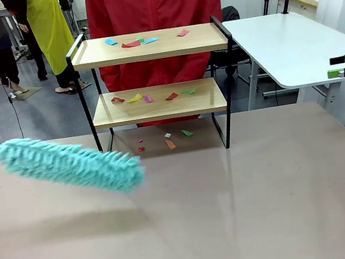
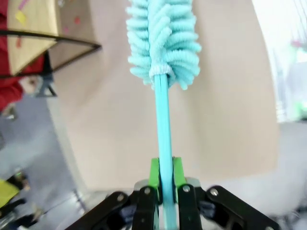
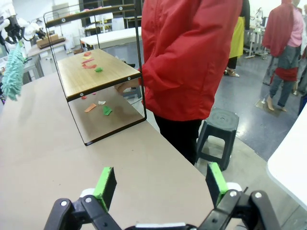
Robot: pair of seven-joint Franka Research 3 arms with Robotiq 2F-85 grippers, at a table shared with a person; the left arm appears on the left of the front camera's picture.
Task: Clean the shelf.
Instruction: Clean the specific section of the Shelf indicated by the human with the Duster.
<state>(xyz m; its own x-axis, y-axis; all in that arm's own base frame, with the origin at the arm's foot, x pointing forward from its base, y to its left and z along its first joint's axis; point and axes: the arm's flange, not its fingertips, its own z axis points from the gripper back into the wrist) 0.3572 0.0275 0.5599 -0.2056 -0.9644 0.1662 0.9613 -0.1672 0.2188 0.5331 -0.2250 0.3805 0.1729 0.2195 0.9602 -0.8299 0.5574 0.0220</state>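
The shelf (image 1: 147,54) is set at the far middle of the worktop (image 1: 251,209), directly before a person in a red jacket (image 1: 153,7), who is partly screened by it. Coloured paper scraps (image 1: 131,44) are scattered on both boards and on the worktop beneath. A teal duster (image 1: 72,162) is held over the worktop, left of the shelf and apart from it, its handle cut off at the picture's edge. The left end effector (image 2: 165,176) is clamped on that handle. The right end effector (image 3: 160,179) is spread wide, with nothing between its pads.
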